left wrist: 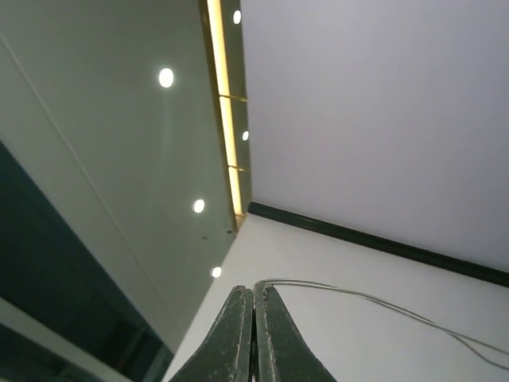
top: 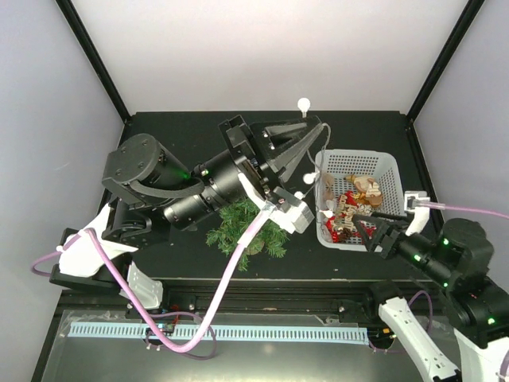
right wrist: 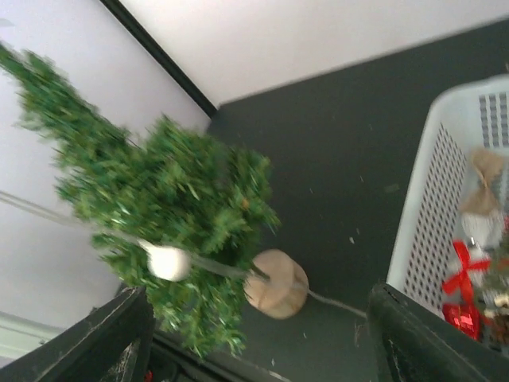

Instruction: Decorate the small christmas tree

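Observation:
The small christmas tree (top: 238,227) stands on the black table, mostly hidden under my left arm. In the right wrist view it (right wrist: 171,199) is blurred, with its brown base (right wrist: 276,283) showing. A thin light-string wire (left wrist: 382,302) with white bulbs (top: 303,103) runs across it, and one bulb (right wrist: 167,261) hangs in front of the branches. My left gripper (top: 314,127) (left wrist: 254,288) is raised high and shut on the wire. My right gripper (top: 370,231) (right wrist: 258,302) is open and empty above the basket's near side, facing the tree.
A white perforated basket (top: 386,163) (right wrist: 429,215) right of the tree holds several ornaments in red, brown and gold (top: 350,208). More white bulbs (top: 308,177) hang between the left arm and the basket. White walls with black frame posts enclose the table.

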Tool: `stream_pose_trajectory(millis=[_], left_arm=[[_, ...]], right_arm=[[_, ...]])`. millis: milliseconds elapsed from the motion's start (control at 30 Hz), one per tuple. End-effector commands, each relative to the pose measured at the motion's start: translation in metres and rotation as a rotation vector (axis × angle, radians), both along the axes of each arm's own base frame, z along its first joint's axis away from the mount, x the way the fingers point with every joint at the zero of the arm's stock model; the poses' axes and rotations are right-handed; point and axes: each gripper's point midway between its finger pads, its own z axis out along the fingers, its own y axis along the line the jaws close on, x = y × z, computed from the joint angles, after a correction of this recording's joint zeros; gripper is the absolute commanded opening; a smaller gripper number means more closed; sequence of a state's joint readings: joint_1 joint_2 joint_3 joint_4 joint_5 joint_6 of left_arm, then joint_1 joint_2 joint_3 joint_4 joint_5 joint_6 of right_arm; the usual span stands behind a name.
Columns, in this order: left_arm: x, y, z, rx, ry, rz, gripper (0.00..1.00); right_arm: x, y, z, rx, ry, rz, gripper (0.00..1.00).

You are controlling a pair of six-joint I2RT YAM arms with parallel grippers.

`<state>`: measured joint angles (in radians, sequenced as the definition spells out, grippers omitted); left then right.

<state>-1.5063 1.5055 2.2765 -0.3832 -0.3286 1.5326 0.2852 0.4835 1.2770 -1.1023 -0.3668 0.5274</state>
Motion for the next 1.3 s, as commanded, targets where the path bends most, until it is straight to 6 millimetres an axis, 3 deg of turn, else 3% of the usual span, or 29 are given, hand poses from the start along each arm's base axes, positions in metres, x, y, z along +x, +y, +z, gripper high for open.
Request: stream_pose_trajectory(millis=[0,267,433,533,700,833,1000,1100,1267], left_arm=[[-0.001,0.027,0.04,-0.104,-0.126,0.067,0.02],[-0.001,0.035,0.054,-0.134,-0.201,0.113,0.02],[0.0,0.034,0.053,-0.125,-0.209,0.126,0.02],[0.0,0.033,0.055,-0.13,-0.223,0.133,0.01],[-0.002,0.036,0.07,-0.189,-0.24,0.131,0.02],[-0.005,0.036,0.074,-0.198,-0.261,0.129,0.02],[-0.002,0.03,0.071,-0.193,-0.258,0.121,0.01],[0.003,0.026,0.068,-0.192,-0.241,0.118,0.02],[0.008,0.018,0.064,-0.183,-0.234,0.111,0.02]], right_arm=[[-0.001,0.005,-0.037,-0.003,0.094,0.023,0.75],[0.0,0.008,-0.08,-0.089,0.17,0.072,0.76],[0.005,0.009,-0.104,-0.154,0.213,0.092,0.75],[0.012,0.003,-0.101,-0.214,0.21,0.074,0.74],[0.034,-0.012,-0.069,-0.294,0.168,-0.032,0.74],[0.04,-0.009,-0.051,-0.317,0.157,-0.015,0.73],[0.023,0.011,-0.072,-0.328,0.162,0.135,0.71],[0.018,0.009,-0.091,-0.38,0.163,0.155,0.71],[0.008,0.018,-0.09,-0.369,0.126,0.23,0.71]])
